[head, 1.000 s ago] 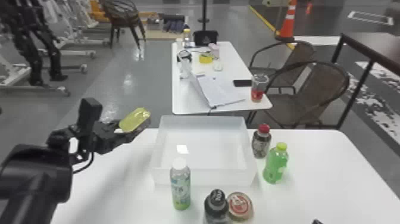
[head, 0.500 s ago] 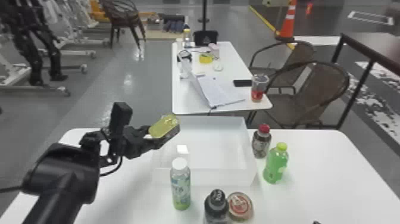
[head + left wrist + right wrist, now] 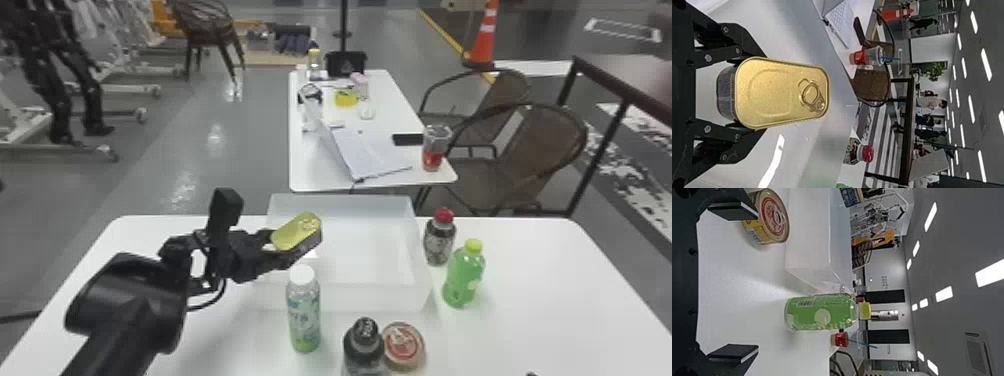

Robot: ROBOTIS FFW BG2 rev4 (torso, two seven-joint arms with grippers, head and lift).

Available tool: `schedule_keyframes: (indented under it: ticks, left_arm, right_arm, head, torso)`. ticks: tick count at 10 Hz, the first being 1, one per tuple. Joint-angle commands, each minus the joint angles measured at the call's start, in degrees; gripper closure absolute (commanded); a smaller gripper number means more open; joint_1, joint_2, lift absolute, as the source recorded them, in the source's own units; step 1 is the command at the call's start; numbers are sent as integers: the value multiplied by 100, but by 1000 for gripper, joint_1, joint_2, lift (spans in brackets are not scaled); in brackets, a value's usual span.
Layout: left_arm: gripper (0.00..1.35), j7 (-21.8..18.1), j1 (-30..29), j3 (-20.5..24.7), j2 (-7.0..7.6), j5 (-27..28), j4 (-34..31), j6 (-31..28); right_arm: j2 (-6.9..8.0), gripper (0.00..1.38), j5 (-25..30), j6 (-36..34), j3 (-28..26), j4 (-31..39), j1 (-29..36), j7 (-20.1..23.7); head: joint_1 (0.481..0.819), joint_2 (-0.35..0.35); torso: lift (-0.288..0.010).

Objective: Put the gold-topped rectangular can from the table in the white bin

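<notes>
Print in blue covers the clear bottle (image 3: 303, 315), red print rings the lid of the round tin (image 3: 403, 347), and the green bottle (image 3: 463, 275) bears a barcode and a pale round mark. They stand on a glossy white table (image 3: 520, 320), with brown chairs (image 3: 535, 155) and an orange cone (image 3: 484, 40) on the grey floor beyond. The left gripper (image 3: 286, 246) clasps the can (image 3: 298, 231), raised at the left side of the bin (image 3: 350, 300), while the right gripper (image 3: 532, 373) has its jaws parted.

No text can be read; illegible print marks the round, red-and-cream metal tin (image 3: 401, 345) at five o'clock and the white-capped, clear plastic bottle (image 3: 304, 315) near six in the head view.
</notes>
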State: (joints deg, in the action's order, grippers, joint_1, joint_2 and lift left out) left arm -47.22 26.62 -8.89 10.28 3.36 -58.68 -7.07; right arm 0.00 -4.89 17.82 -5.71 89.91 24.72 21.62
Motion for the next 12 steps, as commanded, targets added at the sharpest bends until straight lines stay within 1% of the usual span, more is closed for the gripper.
schedule_keyframes:
  ticks: [1,2,3,5,6,7,8,9,10,12]
  left_arm:
    - [410,19,-16,10,-17,-20,24,48]
    - [236,19,-7,10,-17,-28,24,22]
    - [148,19,-7,18,-17,-28,24,13]
    - [131,-16,-43,45,-17,-151,6,48]
    - [131,-33,-148,150,-26,-160,-143,-5]
    - [131,-33,-341,361,-43,-151,-425,22]
    - [131,19,-623,704,-87,-99,-829,-5]
    - [131,116,-992,1170,-193,-81,-1268,-119]
    - [131,230,-1405,1688,-351,-90,-1708,-128]
    - [131,441,-2249,2638,-729,-72,-2543,-110]
  right_arm:
    - [5,108,-3,11,0,0,6,0]
    - [5,108,-3,11,0,0,6,0]
    - [5,108,-3,-7,0,0,6,0]
    - [5,108,-3,-7,0,9,24,0]
    - [5,108,-3,-7,0,9,24,0]
    - [5,108,-3,-7,0,9,24,0]
    - [5,108,-3,-7,0,18,24,0]
    - [5,108,6,-7,0,27,33,0]
    - [5,108,6,-7,0,36,50,0]
    - [5,108,23,-7,0,62,59,-9]
  head:
    - [549,0]
    - [549,0]
    - [549,0]
    - [549,0]
    - [549,0]
    - [549,0]
    - [549,0]
    - [549,0]
    - [549,0]
    - [549,0]
  torso:
    - [-100]
    - [-100]
    - [-100]
    - [-100]
    - [-100]
    - [-100]
    - [-100]
    - [-100]
    - [-100]
    - [-100]
